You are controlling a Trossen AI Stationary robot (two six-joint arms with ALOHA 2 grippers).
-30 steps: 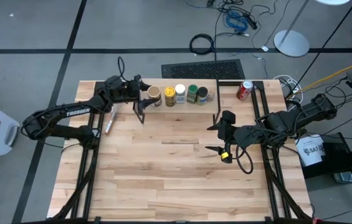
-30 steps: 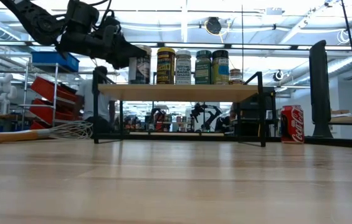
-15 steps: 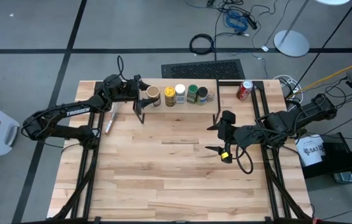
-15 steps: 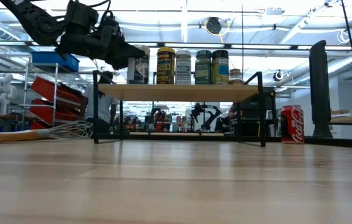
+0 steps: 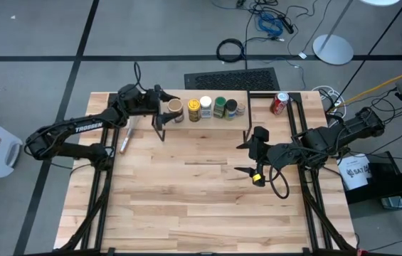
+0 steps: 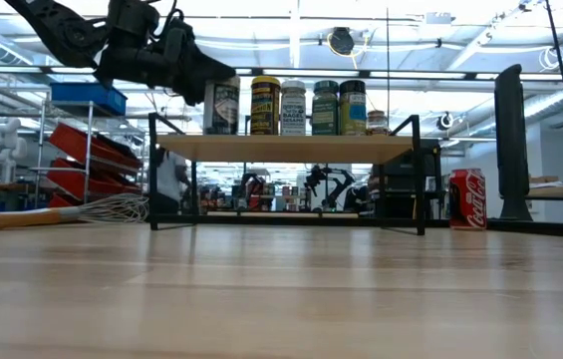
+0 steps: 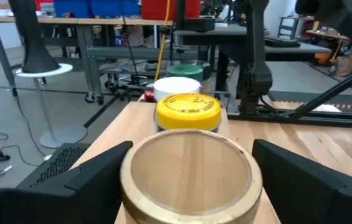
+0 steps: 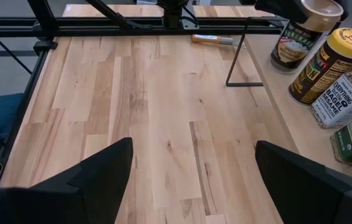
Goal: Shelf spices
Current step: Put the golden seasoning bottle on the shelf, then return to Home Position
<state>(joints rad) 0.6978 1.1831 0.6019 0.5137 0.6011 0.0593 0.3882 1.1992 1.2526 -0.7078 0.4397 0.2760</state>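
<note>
Several spice jars stand in a row on the shelf (image 6: 291,148). At the row's left end is a tan-lidded jar (image 5: 176,109); after it come a yellow-lidded jar (image 5: 194,108), a white-lidded one (image 5: 205,107), a green-lidded one (image 5: 220,107) and a dark-lidded one (image 5: 231,109). My left gripper (image 5: 166,108) is open and level at shelf height. Its two fingers stand on either side of the tan lid (image 7: 188,165). My right gripper (image 5: 242,158) hangs open over the table's middle right with nothing between its fingers.
A red soda can (image 5: 279,103) stands on the table right of the shelf. A wire whisk (image 5: 126,139) lies on the table left of it, below my left arm. The shelf's black legs (image 5: 161,131) stand on the tabletop. The table's near half is bare wood.
My left gripper has opened around the tan-lidded jar and let it go. In the low view its finger now sits a little higher at the jar's lid, so more of the label shows. The jar stays upright on the shelf's left end.
</note>
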